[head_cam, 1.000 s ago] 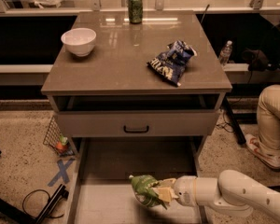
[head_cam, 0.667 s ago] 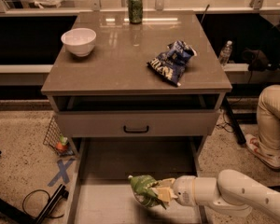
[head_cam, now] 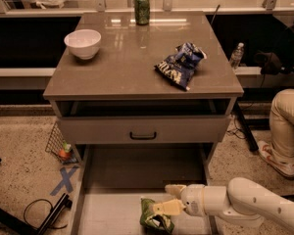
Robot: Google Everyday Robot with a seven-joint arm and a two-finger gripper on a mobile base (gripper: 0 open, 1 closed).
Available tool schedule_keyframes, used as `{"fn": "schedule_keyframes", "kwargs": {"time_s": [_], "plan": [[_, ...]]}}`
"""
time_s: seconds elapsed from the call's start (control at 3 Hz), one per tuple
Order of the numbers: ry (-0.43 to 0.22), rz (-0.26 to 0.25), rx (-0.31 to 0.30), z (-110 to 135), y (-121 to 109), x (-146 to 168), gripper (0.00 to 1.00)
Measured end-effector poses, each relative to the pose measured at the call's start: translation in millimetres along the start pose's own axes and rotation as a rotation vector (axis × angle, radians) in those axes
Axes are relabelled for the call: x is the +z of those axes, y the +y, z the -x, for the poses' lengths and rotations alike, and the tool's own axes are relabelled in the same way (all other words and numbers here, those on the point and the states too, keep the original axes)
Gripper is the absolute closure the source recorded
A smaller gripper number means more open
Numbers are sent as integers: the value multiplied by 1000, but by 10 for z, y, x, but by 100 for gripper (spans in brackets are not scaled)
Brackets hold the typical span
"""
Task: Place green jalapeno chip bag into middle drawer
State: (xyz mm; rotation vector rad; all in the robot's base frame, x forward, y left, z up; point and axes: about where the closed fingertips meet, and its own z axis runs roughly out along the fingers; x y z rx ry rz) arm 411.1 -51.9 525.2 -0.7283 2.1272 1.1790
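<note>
**Bag down in the open drawer**

Camera view: green jalapeno chip bag (head_cam: 156, 219) lies on the pale floor of the middle drawer (head_cam: 112, 212), near the front. Gripper (head_cam: 161, 198) is just above it, fingers (head_cam: 166, 208) spread, the lower one overlapping the bag's top edge, nothing between them. On the tabletop (head_cam: 127, 72): white bowl (head_cam: 83, 43), green soda can (head_cam: 141, 8), dark blue chip bag (head_cam: 180, 65).

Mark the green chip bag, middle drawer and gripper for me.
green chip bag (head_cam: 156, 220): camera view, crumpled front.
middle drawer (head_cam: 110, 213): camera view, bare floor.
gripper (head_cam: 162, 199): camera view, between fingers, above bag.
</note>
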Motion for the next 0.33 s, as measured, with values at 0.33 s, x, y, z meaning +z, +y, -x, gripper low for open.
{"fn": "schedule_keyframes", "kwargs": {"time_s": [0.33], "plan": [[1, 2, 0, 0, 6, 7, 0]]}}
